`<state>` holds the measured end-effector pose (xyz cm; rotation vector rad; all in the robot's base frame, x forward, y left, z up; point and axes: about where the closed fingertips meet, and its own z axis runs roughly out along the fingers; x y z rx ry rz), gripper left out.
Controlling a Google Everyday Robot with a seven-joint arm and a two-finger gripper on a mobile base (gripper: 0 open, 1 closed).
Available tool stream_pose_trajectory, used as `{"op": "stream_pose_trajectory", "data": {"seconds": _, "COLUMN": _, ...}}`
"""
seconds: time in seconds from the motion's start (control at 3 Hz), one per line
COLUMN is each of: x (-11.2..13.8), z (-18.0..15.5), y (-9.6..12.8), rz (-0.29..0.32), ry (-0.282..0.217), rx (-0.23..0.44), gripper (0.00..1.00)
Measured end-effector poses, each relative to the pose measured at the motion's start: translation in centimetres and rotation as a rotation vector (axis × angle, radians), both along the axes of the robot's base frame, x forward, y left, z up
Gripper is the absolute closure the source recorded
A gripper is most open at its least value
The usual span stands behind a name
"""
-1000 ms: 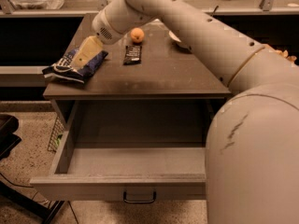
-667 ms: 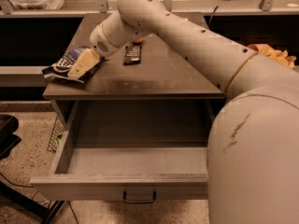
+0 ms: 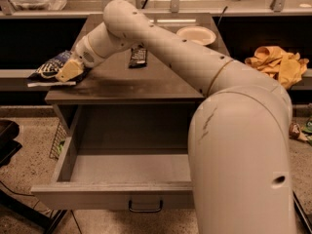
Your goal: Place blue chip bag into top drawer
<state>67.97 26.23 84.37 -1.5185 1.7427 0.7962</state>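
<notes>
Gripper point(image 3: 68, 71) at far left edge of cabinet top point(image 3: 141, 84), on the blue chip bag point(image 3: 50, 65); grip state cannot tell.

The tan end of the gripper lies against the bag's right side, overlapping it. Whether it is spread or clamped on the foil is not visible. Bag lies flat at the top's left corner, partly hanging past the edge, white lettering showing. Arm point(image 3: 185, 57) reaches from lower right, up and across the top to the bag. Top drawer point(image 3: 117, 197) pulled fully out below, interior bare grey, dark pull handle point(image 3: 145, 206) at centre of its front. Black snack bar wrapper point(image 3: 138, 56) mid-top, near the arm, well apart from the bag. Paper plate point(image 3: 196, 34) at back right. Yellow cloth point(image 3: 273, 62) off to the right.
</notes>
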Motion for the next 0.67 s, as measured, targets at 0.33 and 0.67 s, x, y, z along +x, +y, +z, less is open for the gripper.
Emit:
{"op": "stream_pose_trajectory", "data": {"seconds": 0.33, "x": -0.13, "z": -0.24, "y": 0.32, "rz": 0.005, "ry": 0.003, "rx": -0.001, "gripper": 0.78}}
{"op": "stream_pose_trajectory", "data": {"seconds": 0.67, "x": -0.16, "z": -0.14, "y": 0.38, "rz": 0.006, "ry": 0.004, "rx": -0.001, "gripper": 0.99}}
